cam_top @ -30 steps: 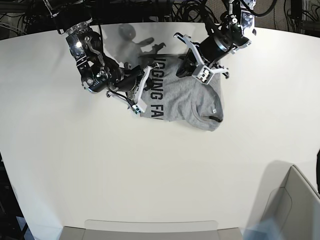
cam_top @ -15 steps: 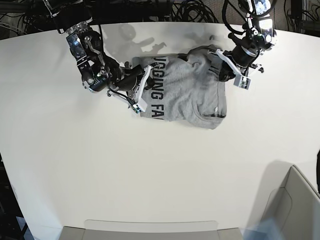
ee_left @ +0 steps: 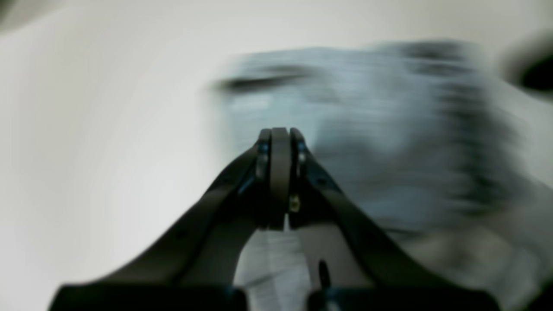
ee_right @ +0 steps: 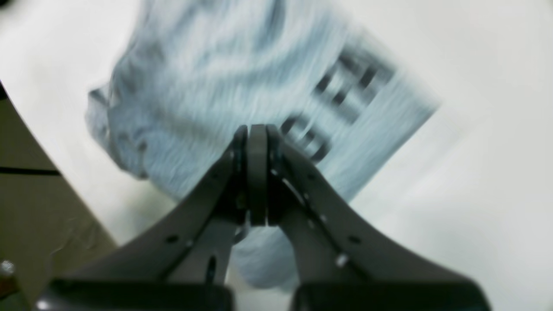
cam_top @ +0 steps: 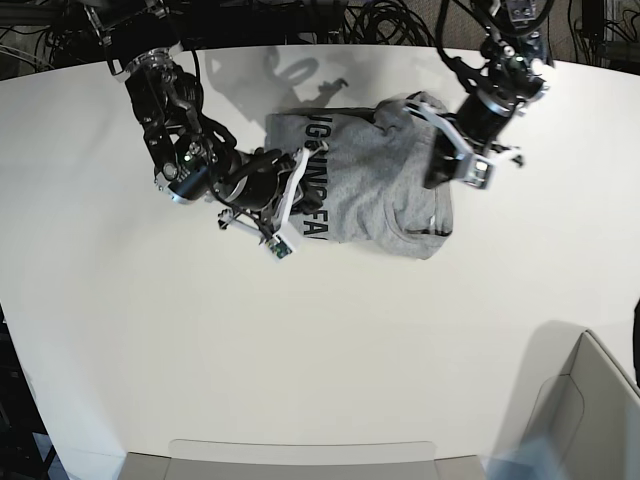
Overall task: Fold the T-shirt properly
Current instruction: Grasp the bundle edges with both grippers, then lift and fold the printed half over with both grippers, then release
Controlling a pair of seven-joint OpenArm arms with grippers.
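The light-grey T-shirt [cam_top: 380, 190] lies at the back of the white table [cam_top: 300, 350], partly folded, with black lettering along its left side and the collar near its lower right. My right gripper [cam_top: 290, 205] sits at the lettered left edge, shut, with its jaws pressed together [ee_right: 255, 138] and the T-shirt [ee_right: 207, 86] just beyond them. At the shirt's right edge my left gripper [cam_top: 442, 168] is also shut [ee_left: 280, 142], with nothing between its fingers. The left wrist view shows the T-shirt [ee_left: 367, 129] only as a blur.
A cardboard box [cam_top: 580, 410] stands at the front right corner. A grey ledge [cam_top: 300, 460] runs along the front edge. Dark cables [cam_top: 380, 20] hang behind the table's back edge, close to both arm bases.
My left gripper swung right from the shirt's top and now sits lower at its right edge. The shirt's upper right part lies spread wider. My right gripper shifted slightly forward.
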